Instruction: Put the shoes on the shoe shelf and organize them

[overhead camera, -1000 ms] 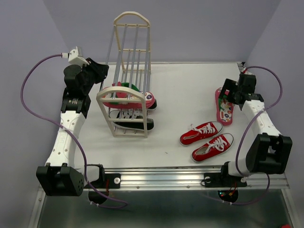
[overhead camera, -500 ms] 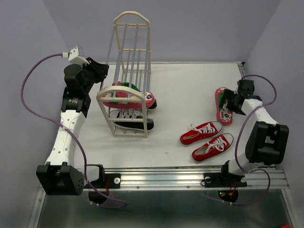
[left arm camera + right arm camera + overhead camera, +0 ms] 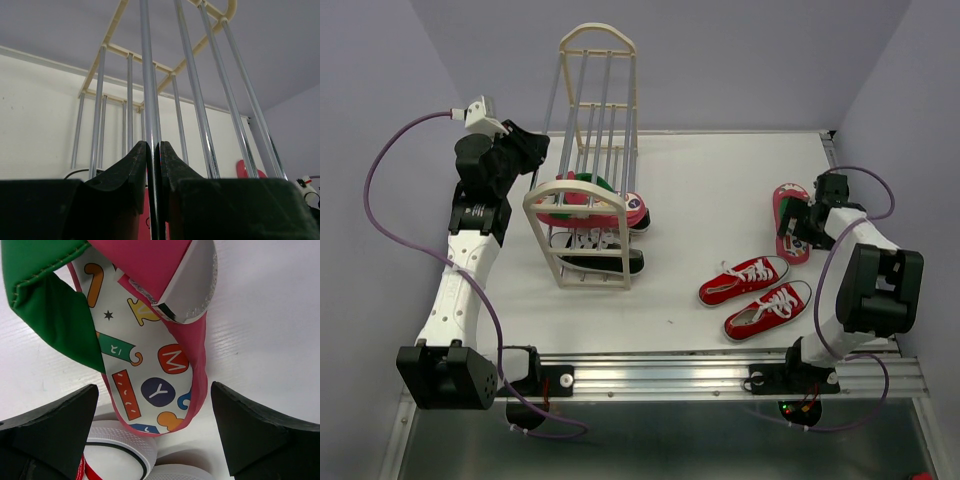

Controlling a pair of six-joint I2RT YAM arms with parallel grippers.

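The shoe shelf [image 3: 592, 283] stands left of centre, cream arched ends joined by silver rods [image 3: 148, 75]. My left gripper [image 3: 533, 158] [image 3: 153, 145] is shut on one rod at the shelf's left side. Black sneakers [image 3: 596, 256] sit on a low tier, with a pink flip-flop [image 3: 582, 199] on the tier above. The other pink flip-flop [image 3: 797, 248] [image 3: 165, 365], with its green strap [image 3: 55, 305], lies on the table at the right. My right gripper [image 3: 799, 222] [image 3: 154, 388] hangs open just above its heel end, a finger on either side. Two red sneakers [image 3: 755, 295] lie near it.
One red sneaker's white toe cap is right at the flip-flop's heel just under my right gripper. The purple side wall rises close behind the right arm. The table's front rail [image 3: 660, 375] runs between the two arm bases.
My right gripper has moved nearer and lower, from the flip-flop's far end down over its near part. The left arm and the shelf have not moved.
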